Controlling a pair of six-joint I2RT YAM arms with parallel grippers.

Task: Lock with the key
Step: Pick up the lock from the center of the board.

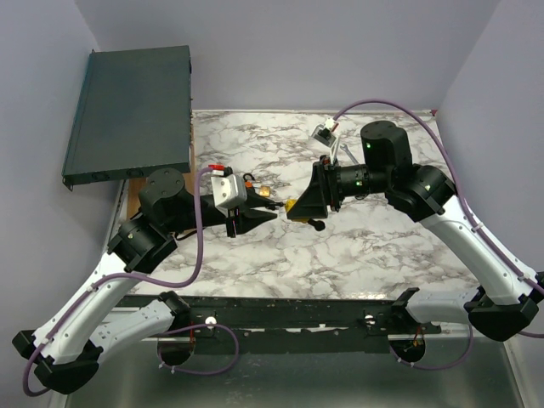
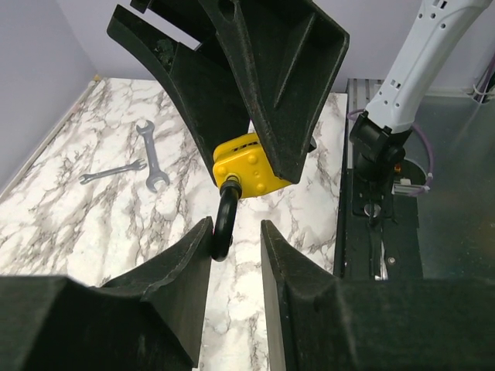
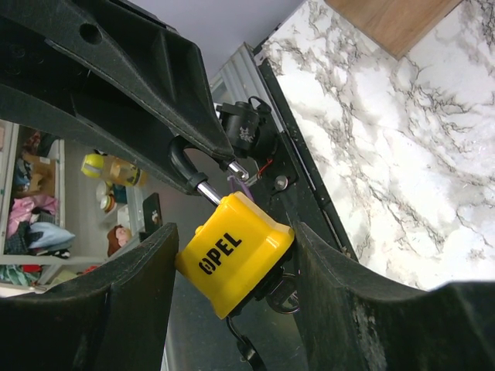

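A yellow padlock (image 1: 291,206) hangs in the air between my two grippers over the middle of the marble table. My right gripper (image 1: 297,208) is shut on its body, which shows in the right wrist view (image 3: 232,251) pressed between both fingers. A metal key (image 3: 283,294) sits in the lock's underside. The black shackle (image 2: 223,222) points toward my left gripper (image 2: 237,226). The left jaws stand apart around it. The shackle touches the left finger (image 2: 186,263), with a gap to the other finger.
Two wrenches (image 2: 151,154) lie on the marble at the far side. A dark green case (image 1: 127,115) stands at the back left. A small orange object (image 1: 265,191) lies by the left arm.
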